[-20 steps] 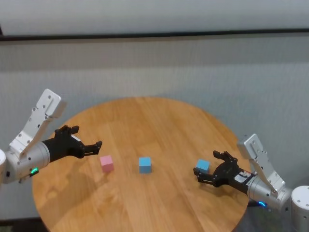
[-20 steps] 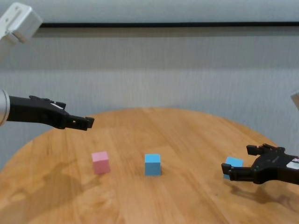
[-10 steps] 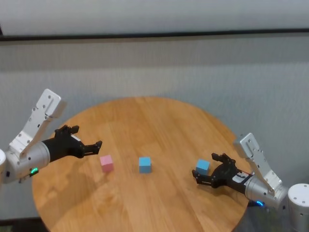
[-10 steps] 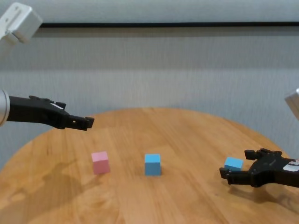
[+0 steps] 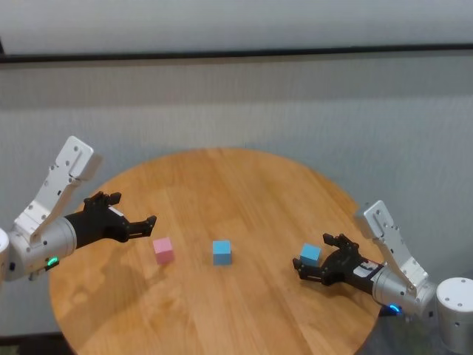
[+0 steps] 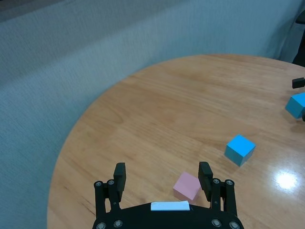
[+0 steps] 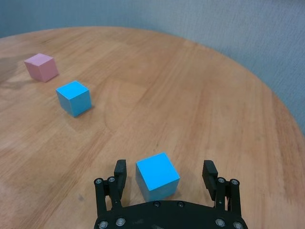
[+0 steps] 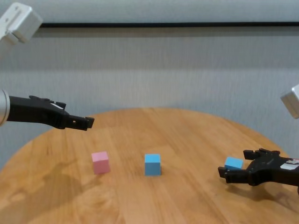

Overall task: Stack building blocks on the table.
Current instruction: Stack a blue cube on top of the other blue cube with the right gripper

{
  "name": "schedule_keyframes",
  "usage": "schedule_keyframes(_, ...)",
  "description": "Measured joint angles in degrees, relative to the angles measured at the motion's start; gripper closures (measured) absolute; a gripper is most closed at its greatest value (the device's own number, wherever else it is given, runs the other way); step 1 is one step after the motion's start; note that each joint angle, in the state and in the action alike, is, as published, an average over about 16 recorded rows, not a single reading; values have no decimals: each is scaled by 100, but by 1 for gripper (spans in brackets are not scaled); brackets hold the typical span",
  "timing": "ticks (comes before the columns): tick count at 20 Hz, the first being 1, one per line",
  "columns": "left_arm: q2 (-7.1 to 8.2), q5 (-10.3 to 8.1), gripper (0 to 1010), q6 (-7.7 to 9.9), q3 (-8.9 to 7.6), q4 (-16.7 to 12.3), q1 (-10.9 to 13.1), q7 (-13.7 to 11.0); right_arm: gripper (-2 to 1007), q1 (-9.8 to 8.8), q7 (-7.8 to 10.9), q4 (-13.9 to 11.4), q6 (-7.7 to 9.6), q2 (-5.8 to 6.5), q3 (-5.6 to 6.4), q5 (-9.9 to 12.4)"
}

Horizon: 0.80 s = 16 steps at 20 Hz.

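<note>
Plainly, the small matte light-blue cube [image 7: 157,176] sits ungripped on the wood-plank counter [image 5: 244,185] between the wide-open fingers of the right hand [image 5: 313,264], far nearer than the likewise wide-open, empty left hand [image 5: 137,222].

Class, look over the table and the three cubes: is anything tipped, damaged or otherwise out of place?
Nothing stands out. The pink block and both blue blocks sit flat and apart on the table, none stacked. The open right gripper straddles one blue block; the open left gripper hovers near the pink.

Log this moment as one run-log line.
stage: approach | right gripper: open, straddling right blue block, not closed | left gripper: open, above table beside pink block | middle blue block: untouched | stack: none
</note>
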Motion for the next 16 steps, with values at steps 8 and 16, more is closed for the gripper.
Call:
schedule_keyframes(8,0,0,10,0,0,0,0,0,0,45,8,80,67,-72,40,-42)
schedule_keyframes(16,0,0,10,0,0,0,0,0,0,58,18,108,133,-109,58,-66)
